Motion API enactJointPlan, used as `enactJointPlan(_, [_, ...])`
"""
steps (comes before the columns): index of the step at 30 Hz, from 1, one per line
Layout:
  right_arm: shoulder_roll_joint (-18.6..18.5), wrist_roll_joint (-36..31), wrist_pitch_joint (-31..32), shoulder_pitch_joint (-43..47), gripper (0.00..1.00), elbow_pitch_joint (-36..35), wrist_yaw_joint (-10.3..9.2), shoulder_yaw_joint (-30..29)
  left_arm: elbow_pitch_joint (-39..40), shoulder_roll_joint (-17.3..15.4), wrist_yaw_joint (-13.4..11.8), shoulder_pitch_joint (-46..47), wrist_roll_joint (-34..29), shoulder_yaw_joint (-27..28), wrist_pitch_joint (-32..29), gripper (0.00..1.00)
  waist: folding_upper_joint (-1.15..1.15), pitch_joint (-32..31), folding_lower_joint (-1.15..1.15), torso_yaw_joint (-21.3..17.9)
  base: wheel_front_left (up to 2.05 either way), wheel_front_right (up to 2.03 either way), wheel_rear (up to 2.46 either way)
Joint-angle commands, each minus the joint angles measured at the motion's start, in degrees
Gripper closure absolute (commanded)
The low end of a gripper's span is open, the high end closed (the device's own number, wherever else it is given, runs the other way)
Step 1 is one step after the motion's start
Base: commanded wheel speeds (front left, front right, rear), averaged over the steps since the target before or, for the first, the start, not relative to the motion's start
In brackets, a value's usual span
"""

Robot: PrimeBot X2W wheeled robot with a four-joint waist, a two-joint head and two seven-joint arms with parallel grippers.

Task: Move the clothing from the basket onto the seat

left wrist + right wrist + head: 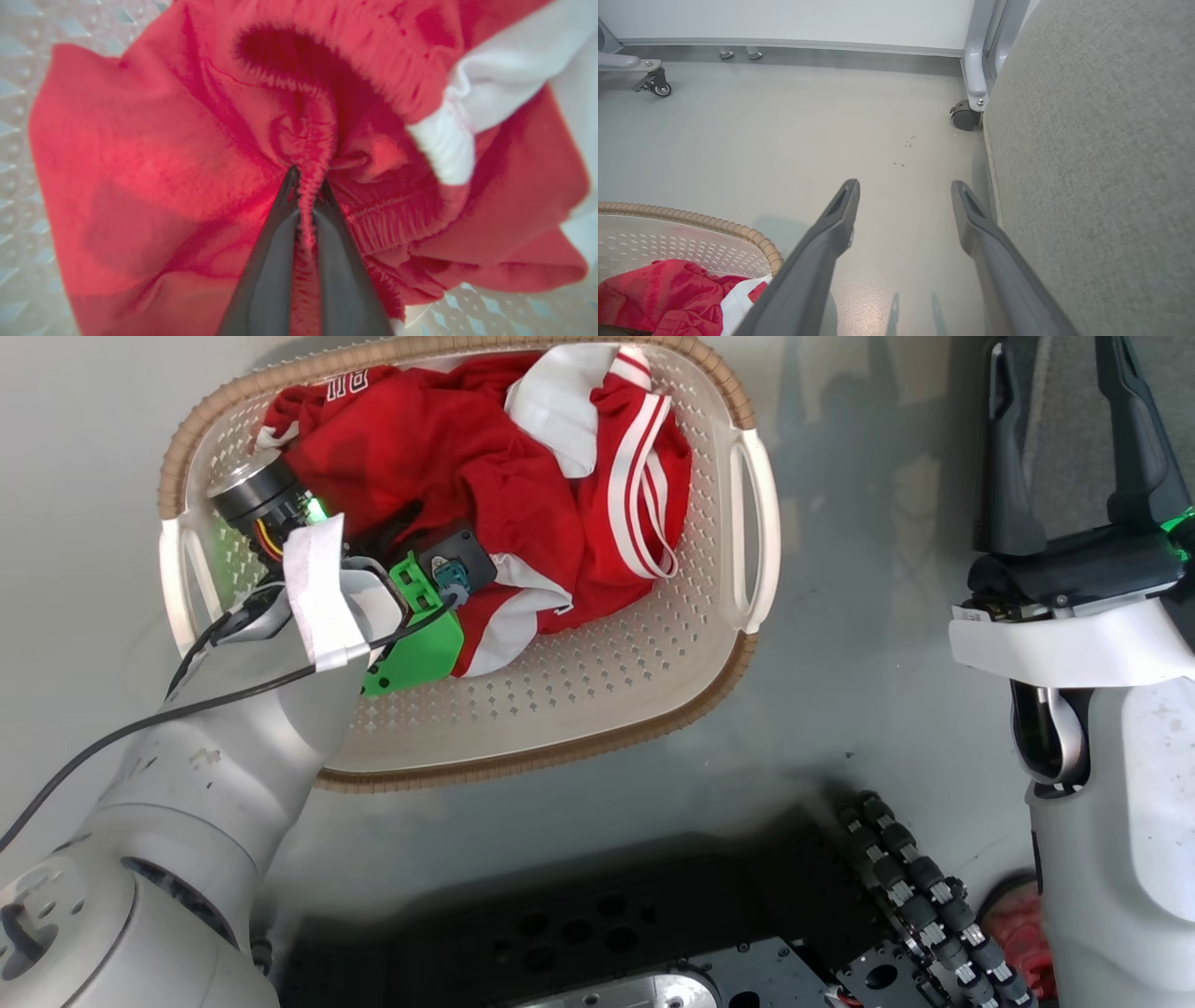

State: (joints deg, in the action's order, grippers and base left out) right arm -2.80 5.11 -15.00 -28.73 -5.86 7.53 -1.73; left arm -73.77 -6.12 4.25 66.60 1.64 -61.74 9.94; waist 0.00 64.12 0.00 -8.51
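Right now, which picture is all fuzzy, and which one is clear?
Left wrist view: the red clothes are very close and blurry. Right wrist view: the floor is sharp, with a pale shine and two thin shadows near the bottom. Head view: the basket looks clear.

The right tool [904, 186] hangs above the grey floor [784, 140], its two fingers spread wide. The seat [1087, 163] stands along the right side, a caster [965, 116] at its far edge. At lower left the basket [714, 223] holds red and white clothing [658, 294].
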Motion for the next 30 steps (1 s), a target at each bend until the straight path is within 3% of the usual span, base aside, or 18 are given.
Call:
enactJointPlan(1, [-0.17,0.51,-0.28,-0.51,0.0,0.45,-0.08,0.21,-0.02,-0.2,-0.63,-0.18,0.64,0.21,0.69,1.0,0.0,-1.64,0.0,-0.29,0.0,0.0,0.0])
enactJointPlan(12, [-0.17,1.29,-0.28,2.35,0.0,3.14,-0.08,1.19,2.38,1.0,-3.41,-9.07,5.29,2.6,5.18,1.0,0.0,-14.62,0.0,-0.7,0.0,0.0,0.0])
enactJointPlan(30, [-0.2,-1.02,-0.28,16.09,0.0,8.9,-0.08,5.11,32.09,-2.71,-10.11,-33.93,11.89,14.5,5.3,1.0,0.0,-45.5,0.0,3.08,0.0,0.0,0.0])
